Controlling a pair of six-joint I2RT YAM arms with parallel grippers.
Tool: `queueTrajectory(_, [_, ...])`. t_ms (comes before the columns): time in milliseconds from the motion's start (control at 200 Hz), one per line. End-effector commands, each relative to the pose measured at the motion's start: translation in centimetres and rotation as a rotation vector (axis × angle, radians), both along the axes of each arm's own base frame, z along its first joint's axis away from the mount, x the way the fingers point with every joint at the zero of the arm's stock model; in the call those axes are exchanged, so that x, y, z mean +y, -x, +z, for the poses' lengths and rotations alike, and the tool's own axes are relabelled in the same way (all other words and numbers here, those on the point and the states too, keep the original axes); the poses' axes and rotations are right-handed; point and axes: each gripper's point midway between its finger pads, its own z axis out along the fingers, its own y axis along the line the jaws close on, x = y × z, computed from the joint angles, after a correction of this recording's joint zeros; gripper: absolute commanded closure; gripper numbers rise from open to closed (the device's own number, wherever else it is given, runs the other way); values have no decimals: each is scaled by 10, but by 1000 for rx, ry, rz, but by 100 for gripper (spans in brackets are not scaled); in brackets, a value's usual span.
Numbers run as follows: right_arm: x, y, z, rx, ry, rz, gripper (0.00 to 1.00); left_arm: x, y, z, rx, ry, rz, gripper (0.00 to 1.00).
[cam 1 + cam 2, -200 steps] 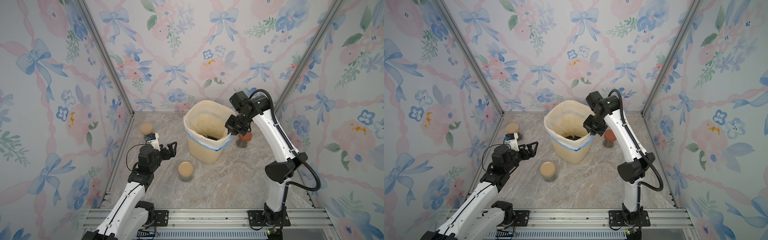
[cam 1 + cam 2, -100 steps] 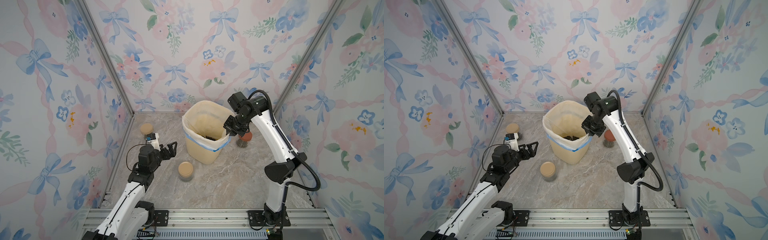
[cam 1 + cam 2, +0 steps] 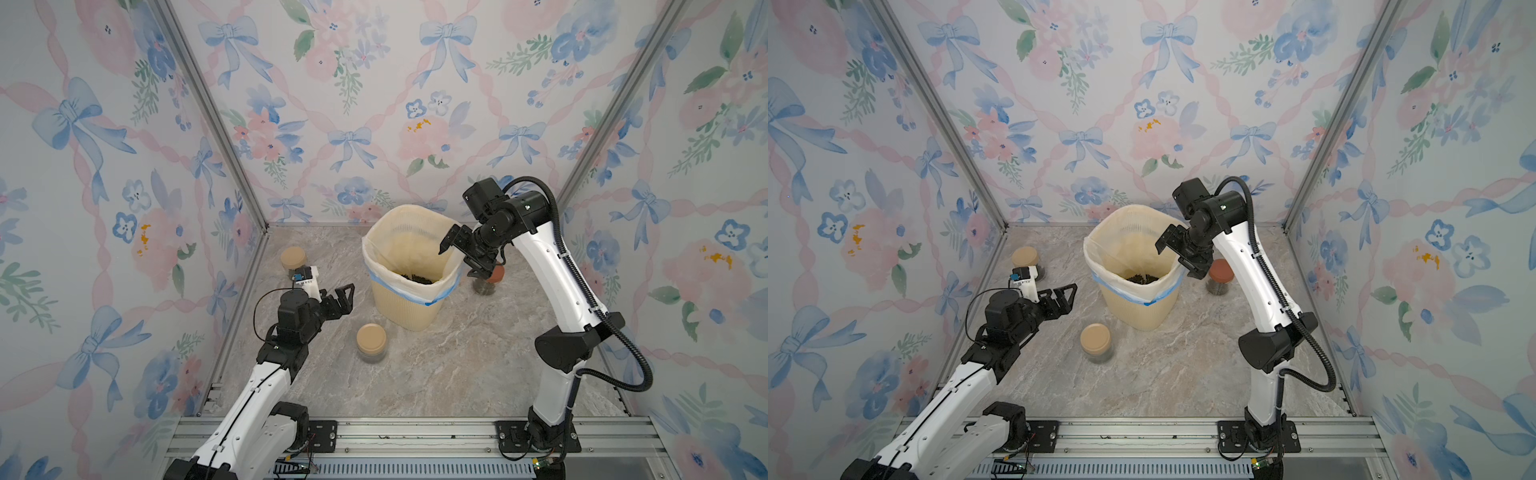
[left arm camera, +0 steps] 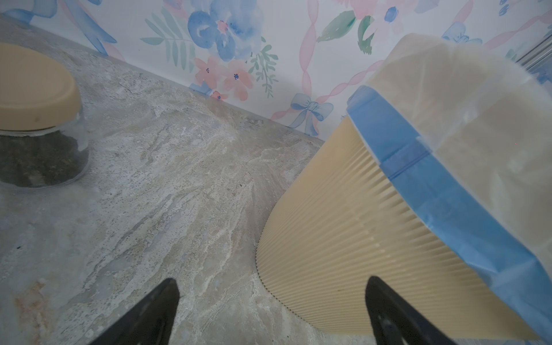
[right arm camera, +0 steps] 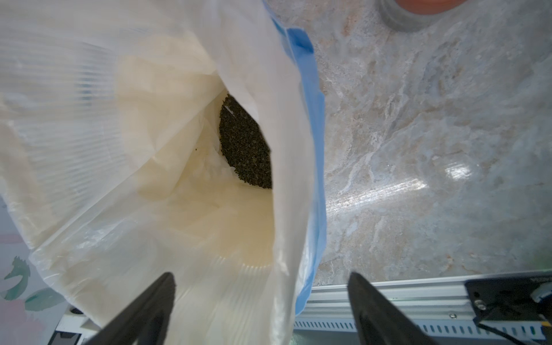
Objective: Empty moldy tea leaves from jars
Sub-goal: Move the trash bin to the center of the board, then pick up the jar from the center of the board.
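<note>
the marble tabletop [image 3: 457, 365] carries everything, and the tall cream ribbed bin [image 3: 409, 309] stands toward its back, a white liner folded over the rim. the right arm [image 3: 552, 266] reaches over the bin's rim on the side facing the reddish-lidded jar [image 3: 1220, 274]. in the right wrist view its jaws are spread with nothing between them, straddling the liner edge. the left arm [image 3: 266, 386] is held low beside the bin, jaws also spread and empty over bare tabletop. all three jars stand upright with lids on: the reddish-lidded one just beside the bin, the front tan-lidded jar [image 3: 371, 340] before it, and the back tan-lidded jar [image 3: 293, 259] near the left wall. the moldy tea leaves [image 5: 245, 143] lie in a dark heap at the bin's bottom, and more show through the back jar's glass. i judge the step is clearing the bin to fetch the next jar. i'd lift straight up so neither jaw snags the thin liner, then settle around the glass below the lid, keeping it upright.
</note>
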Motion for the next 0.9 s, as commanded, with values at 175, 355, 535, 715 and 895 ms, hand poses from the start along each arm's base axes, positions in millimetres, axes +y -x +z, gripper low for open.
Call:
queueTrajectory(175, [-56,40,65,-355,-43,15,3,1,0,-9,20,-27,2,2])
queueTrajectory(355, [-132,53,15,-403,-166,-212,3,1,1,-13,31,-28,4,2])
queueTrajectory(535, [-164,34,-26,-390,24,-109,3,-4,1,-18,56,-16,-13,2])
queueTrajectory(715, [-175,-17,-46,-377,158,-7,3,-6,3,-22,87,18,-8,2])
queueTrajectory(895, [-190,-60,-76,-235,328,88,3,-6,9,-20,96,37,-7,2])
